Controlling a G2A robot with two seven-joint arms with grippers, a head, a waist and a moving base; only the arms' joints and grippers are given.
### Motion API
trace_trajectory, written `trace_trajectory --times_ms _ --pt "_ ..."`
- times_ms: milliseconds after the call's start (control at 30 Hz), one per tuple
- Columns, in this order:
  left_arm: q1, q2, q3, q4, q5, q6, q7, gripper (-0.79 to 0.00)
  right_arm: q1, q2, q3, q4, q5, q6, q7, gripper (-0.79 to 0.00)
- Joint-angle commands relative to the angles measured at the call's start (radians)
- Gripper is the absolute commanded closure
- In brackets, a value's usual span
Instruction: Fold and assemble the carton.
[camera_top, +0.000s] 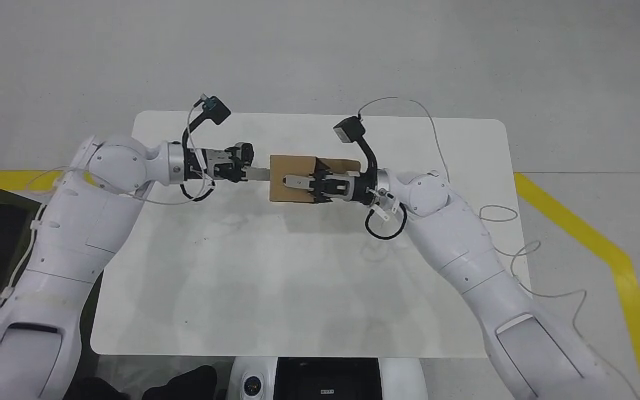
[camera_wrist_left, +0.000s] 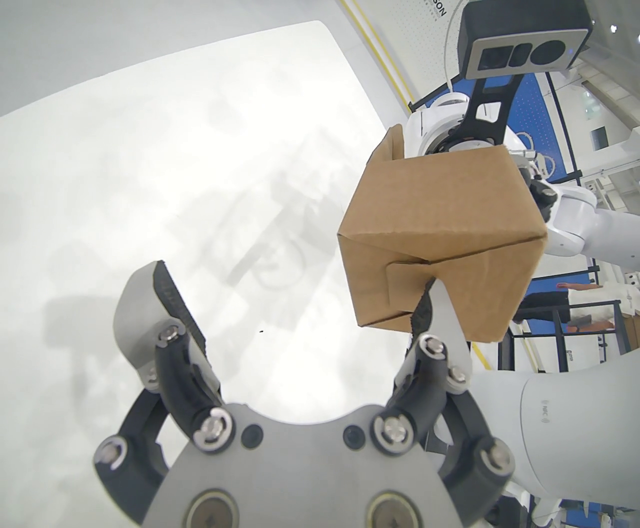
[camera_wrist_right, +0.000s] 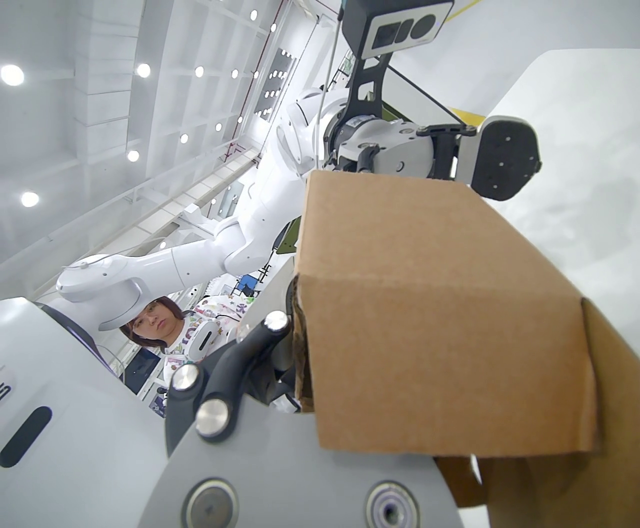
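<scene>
White table (camera_top: 300, 295) on a grey floor (camera_top: 300, 50) — yellow floor stripe (camera_top: 572, 216) alongside; round ceiling lights (camera_wrist_right: 12, 74) overhead.

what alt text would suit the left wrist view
A brown carton hangs above a white table, held from behind by the right arm. The open left gripper has one fingertip against the carton's folded end flaps.

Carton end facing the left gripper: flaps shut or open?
Shut. On the carton, flaps there lie flat, seams closed; a fingertip of the left gripper touches a seam.
</scene>
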Motion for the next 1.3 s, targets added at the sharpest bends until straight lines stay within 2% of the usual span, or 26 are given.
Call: trace_trajectory --times_ms 0,867,1267 --pt "0.002 0.0 0.0 -0.002 -0.001 0.001 -0.003 -0.785 -0.001 0.0 0.001 -0.004 0.003 -0.001 0.002 0.0" --pt "0.01 -0.006 0.015 -0.016 -0.099 0.005 -0.061 -0.785 0.006 -0.017 -0.016 0.008 0.054 -0.021 0.036 0.0" --pt "0.01 -0.013 0.019 0.031 -0.161 -0.024 -0.063 -0.785 -0.01 -0.013 -0.014 0.003 0.133 -0.016 0.074 0.0"
